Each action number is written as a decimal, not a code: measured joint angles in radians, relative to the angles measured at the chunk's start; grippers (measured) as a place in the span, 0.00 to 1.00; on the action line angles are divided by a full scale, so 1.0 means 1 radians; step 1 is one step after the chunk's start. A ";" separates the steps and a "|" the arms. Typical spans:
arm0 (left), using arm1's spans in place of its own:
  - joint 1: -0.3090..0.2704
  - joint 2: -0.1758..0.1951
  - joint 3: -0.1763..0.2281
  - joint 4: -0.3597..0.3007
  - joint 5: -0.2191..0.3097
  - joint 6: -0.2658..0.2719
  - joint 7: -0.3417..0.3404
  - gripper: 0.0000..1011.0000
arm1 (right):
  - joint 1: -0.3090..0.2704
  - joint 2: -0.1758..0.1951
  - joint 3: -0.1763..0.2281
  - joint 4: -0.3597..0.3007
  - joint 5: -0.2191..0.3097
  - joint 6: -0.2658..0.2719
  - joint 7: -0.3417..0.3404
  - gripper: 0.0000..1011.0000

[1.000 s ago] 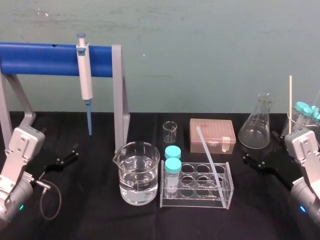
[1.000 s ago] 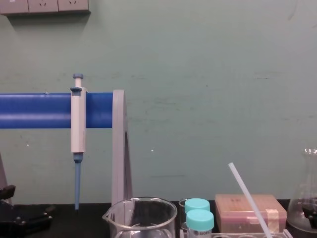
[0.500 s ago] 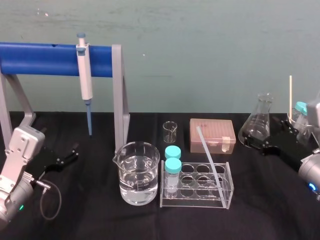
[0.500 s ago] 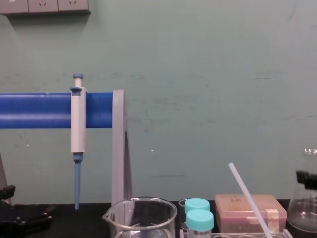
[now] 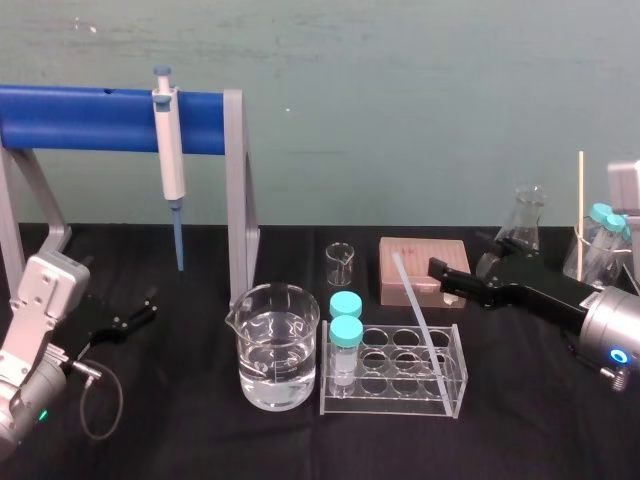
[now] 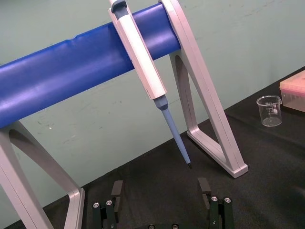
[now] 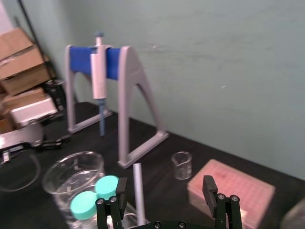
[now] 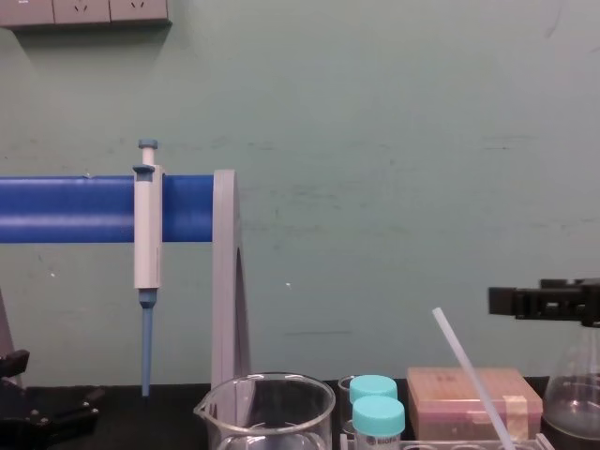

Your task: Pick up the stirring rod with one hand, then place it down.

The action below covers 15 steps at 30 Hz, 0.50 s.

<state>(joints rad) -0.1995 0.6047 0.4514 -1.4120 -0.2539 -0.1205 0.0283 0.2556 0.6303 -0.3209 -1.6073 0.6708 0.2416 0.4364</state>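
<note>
The stirring rod [image 5: 415, 310] is a thin translucent white rod leaning in the clear tube rack [image 5: 452, 392], its top tilted back and to the left. From the chest it rises slanted over the rack [image 8: 467, 366]. My right gripper [image 5: 443, 279] hovers open just right of the rod's upper end, over the pink box, without touching it. In the right wrist view the rod [image 7: 138, 191] stands ahead between the spread fingers of the right gripper [image 7: 164, 191], nearer one finger. My left gripper [image 5: 135, 310] rests open on the table at the left, also in its wrist view [image 6: 160, 191].
A beaker of water [image 5: 278, 345] and two teal-capped tubes [image 5: 346, 330] stand left of the rod. Behind are a small beaker [image 5: 340, 263], a pink tip box [image 5: 410, 262] and a flask [image 5: 527, 212]. A pipette [image 5: 170, 150] hangs on the blue stand [image 5: 90, 118].
My right arm has risen from the table's right edge and swung left past the flask, up to the rod's top, its fingers still open. The left arm has not moved.
</note>
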 joint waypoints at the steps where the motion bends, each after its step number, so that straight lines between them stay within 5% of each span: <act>1: 0.000 0.000 0.000 0.000 0.000 0.000 0.000 0.99 | 0.007 0.002 -0.006 0.002 0.004 0.008 0.009 0.99; 15: 0.000 0.000 0.000 0.000 0.000 0.000 0.000 0.99 | 0.125 0.010 -0.148 0.075 -0.030 0.086 0.074 0.99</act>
<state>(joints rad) -0.1995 0.6047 0.4514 -1.4120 -0.2539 -0.1206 0.0283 0.3810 0.6405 -0.4692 -1.5328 0.6403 0.3276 0.5103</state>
